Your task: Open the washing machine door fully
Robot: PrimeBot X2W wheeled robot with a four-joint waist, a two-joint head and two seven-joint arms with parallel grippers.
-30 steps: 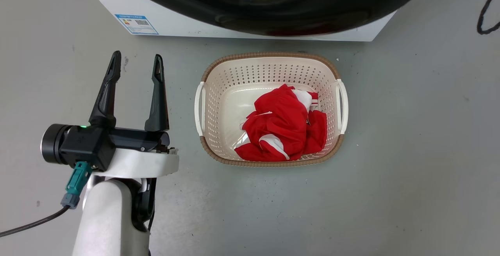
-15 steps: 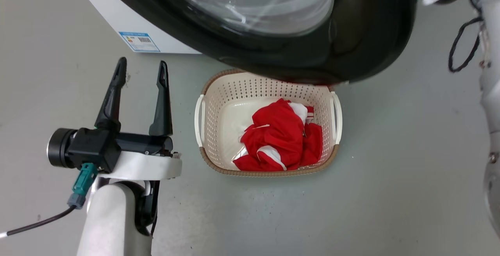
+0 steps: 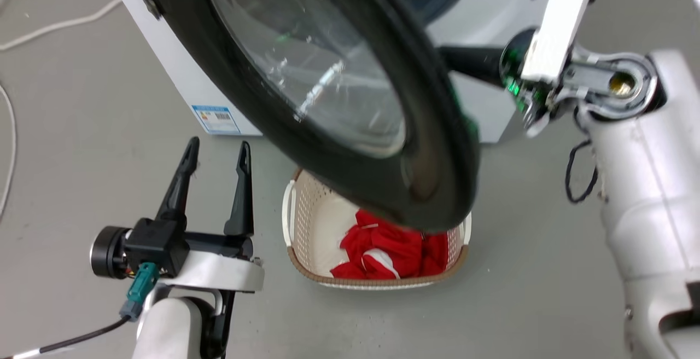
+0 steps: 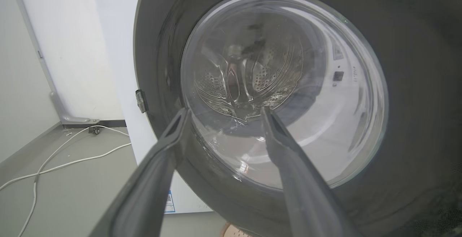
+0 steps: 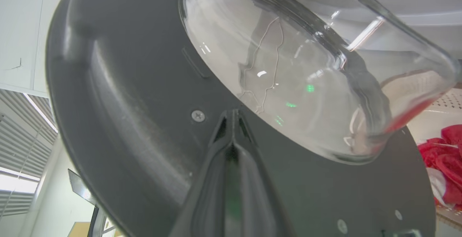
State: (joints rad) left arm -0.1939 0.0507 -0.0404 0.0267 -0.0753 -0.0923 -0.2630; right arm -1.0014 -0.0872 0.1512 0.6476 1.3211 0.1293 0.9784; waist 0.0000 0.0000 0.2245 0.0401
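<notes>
Right wrist view: closed right gripper touches inner face of washing machine door.

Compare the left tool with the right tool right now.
The left tool is open, fingers spread; the right tool is shut, fingers together. The left tool hangs free outside the washing machine door; the right tool's tips lie at its inner face. Both have long dark fingers.

washing machine: one, beyond the left gripper
washing machine door: one
grippers: two, counting the right gripper
laundry basket: one, right of the left gripper
red cloth: one heap, possibly several pieces
blue label: one, just past the left gripper
white floor cables: two
</notes>
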